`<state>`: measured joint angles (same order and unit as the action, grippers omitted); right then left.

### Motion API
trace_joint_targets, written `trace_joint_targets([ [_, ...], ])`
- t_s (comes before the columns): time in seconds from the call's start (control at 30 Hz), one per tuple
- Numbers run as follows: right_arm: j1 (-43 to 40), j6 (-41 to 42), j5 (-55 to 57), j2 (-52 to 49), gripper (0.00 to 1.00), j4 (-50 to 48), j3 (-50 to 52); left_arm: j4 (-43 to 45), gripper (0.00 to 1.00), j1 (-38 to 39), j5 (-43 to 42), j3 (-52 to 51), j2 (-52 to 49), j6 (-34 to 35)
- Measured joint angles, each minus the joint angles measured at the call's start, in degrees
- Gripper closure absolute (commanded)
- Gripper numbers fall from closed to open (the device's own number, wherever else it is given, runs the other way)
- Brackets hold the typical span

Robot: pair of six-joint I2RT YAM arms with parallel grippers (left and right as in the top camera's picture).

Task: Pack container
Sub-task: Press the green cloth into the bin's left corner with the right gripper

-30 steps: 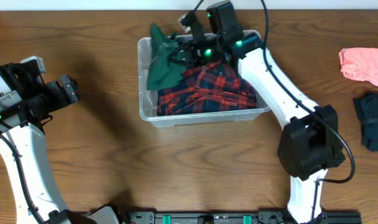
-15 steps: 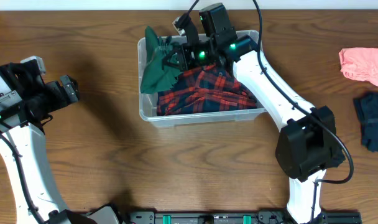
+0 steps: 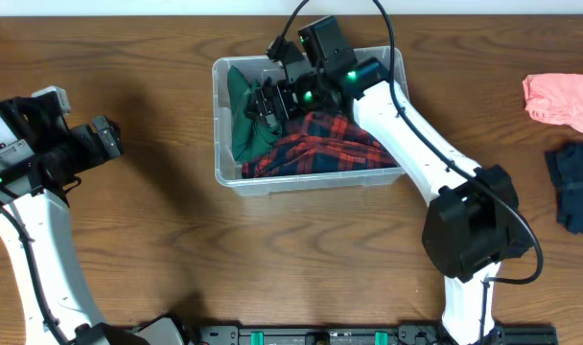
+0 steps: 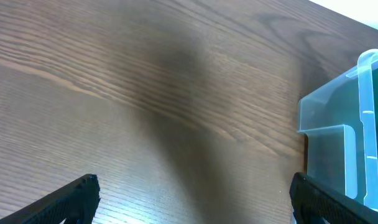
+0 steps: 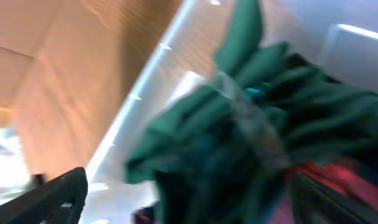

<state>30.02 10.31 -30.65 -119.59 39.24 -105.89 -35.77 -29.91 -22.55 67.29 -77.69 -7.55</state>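
Starting with the biggest thing, how much of the table (image 3: 128, 220) is hard to read?

Its wood is plain from overhead. The right arm (image 3: 416, 144) crosses it from the near edge to the container (image 3: 301, 182) and covers part of the tub's right wall. The left arm (image 3: 33, 220) is cut off by the left edge.

Where does the container sit?

On the table, towards the far side and near the middle. The left wrist view catches only one clear corner (image 4: 357, 124) at its right edge, with green showing through the wall.

What lies in it?

A red plaid cloth (image 3: 320, 149) fills the right and front. A green cloth (image 3: 242, 115) is bunched along the left wall. Both are partly hidden under the right gripper (image 3: 263, 103).

Can you tell how that gripper stands?

The right wrist view is blurred. Its two fingers (image 5: 58, 193) show at the bottom corners, wide apart, with the green cloth (image 5: 239, 124) heaped between them. I cannot tell whether either finger touches the cloth.

And the left gripper (image 3: 107, 139)?

It hangs over bare wood, well left of the tub. Its fingers (image 4: 77, 196) are spread wide with nothing between them.

Anything smaller?

A pink cloth (image 3: 560, 99) and a dark blue cloth (image 3: 574, 187) lie at the right edge, both cut off by the frame.
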Motion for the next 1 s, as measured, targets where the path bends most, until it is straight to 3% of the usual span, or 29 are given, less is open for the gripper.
trace_joint_targets([
  [0.37,1.9,-11.6,19.6,3.3,0.01,2.9,-0.6,0.0,0.02,0.0,0.0,0.0,0.0,0.0],
  [0.43,3.2,-13.1,22.7,3.8,0.17,2.7,-1.4,0.0,0.02,0.0,0.0,0.0,0.0,0.0],
  [0.57,6.2,-15.0,28.4,4.4,0.97,2.5,-2.1,0.0,0.02,0.0,0.0,0.0,0.0,0.0],
  [1.0,9.6,-15.3,33.0,3.0,0.99,2.3,-2.2,0.0,0.02,0.0,0.0,0.0,0.0,0.0],
])
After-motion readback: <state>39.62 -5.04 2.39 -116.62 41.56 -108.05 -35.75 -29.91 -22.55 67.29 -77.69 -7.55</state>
